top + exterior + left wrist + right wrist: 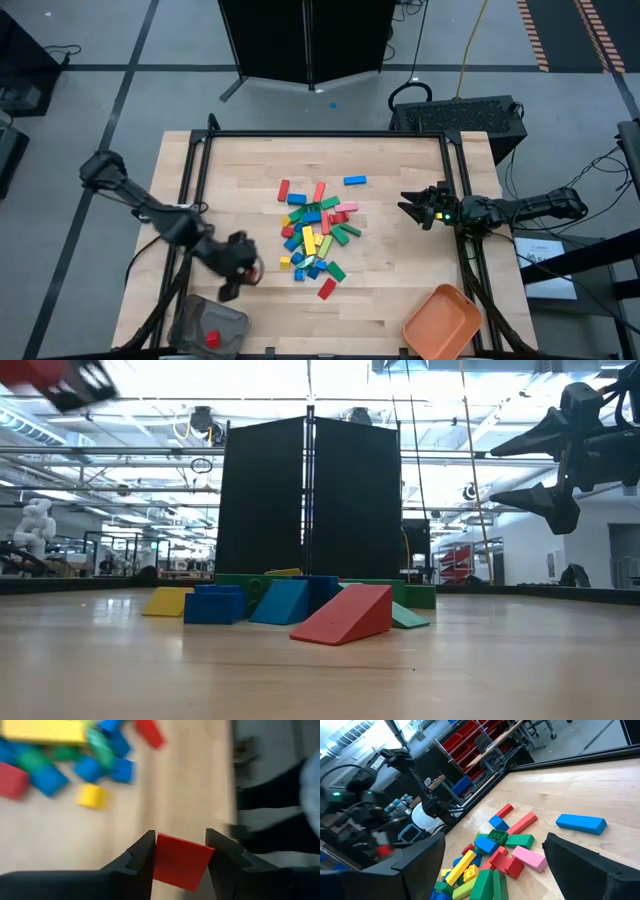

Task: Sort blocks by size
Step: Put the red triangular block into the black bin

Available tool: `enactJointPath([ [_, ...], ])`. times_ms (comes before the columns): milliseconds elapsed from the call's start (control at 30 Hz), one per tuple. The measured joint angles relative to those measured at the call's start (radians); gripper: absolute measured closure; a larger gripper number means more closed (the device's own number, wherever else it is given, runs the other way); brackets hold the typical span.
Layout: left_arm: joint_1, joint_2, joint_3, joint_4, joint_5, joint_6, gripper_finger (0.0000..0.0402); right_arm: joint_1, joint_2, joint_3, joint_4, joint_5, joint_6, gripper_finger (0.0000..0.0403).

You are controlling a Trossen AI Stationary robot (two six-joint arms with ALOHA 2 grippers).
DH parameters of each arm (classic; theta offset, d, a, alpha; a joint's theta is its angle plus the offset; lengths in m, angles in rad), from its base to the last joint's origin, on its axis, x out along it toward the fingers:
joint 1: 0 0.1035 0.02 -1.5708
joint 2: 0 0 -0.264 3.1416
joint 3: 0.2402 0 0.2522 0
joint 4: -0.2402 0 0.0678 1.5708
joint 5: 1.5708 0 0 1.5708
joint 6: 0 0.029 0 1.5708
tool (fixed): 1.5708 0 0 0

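Observation:
The blocks (pixel 315 235) lie in a loose pile of red, blue, green, yellow and pink pieces at the table's middle, flat on the wood. My left gripper (pixel 240 268) hangs above the table left of the pile, toward the near edge, shut on a red block (pixel 180 862). In the low view it shows blurred at the top left, the red block (pixel 35 372) high above the table. My right gripper (pixel 415 207) waits open and level at the table's right side, above the surface, with nothing between its fingers. My left gripper pinches the red block by two opposite sides (pixel 161 857) between its two fingers. The fingers (pixel 142 855) slant downward from the table's left. The block is lifted clear of the table, its flat red face showing between the fingers.
A grey container (pixel 208 328) with one red block (pixel 212 339) in it stands at the near left corner. An orange tray (pixel 442 320) sits at the near right. A blue block (pixel 354 181) lies apart at the pile's far side. A black frame (pixel 330 134) rims the table.

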Motion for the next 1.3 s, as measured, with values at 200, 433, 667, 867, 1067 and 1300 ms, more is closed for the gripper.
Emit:
enactJointPath([
  [200, -0.25, 0.03, 0.038, 0.019, -0.002, -0.334, 0.0266, 0.0, 0.004, 0.0, 0.0, 0.0, 0.005, 0.0073],
  [433, -0.425, 0.142, 0.037, 0.045, -0.004, -0.5, 0.0264, 0.0, 0.006, 0.0, 0.0, 0.001, 0.008, 0.0073],
  [667, -0.451, 0.204, 0.037, 0.047, 0.01, -0.505, 0.0215, 0.0, 0.005, 0.0, 0.001, 0.014, 0.009, 0.0073],
  [867, -0.448, 0.208, 0.037, 0.043, 0.014, -0.505, 0.0168, 0.0, 0.005, 0.0, 0.001, 0.03, -0.001, 0.0073],
  [1067, -0.359, 0.174, 0.037, -0.019, 0.011, -0.487, 0.0128, 0.0, 0.005, 0.0, 0.001, 0.03, -0.002, 0.0073],
  [1300, -0.11, 0.076, 0.037, -0.24, -0.414, -0.212, 0.0124, 0.0, 0.005, 0.0, 0.001, 0.028, -0.011, 0.0073],
])
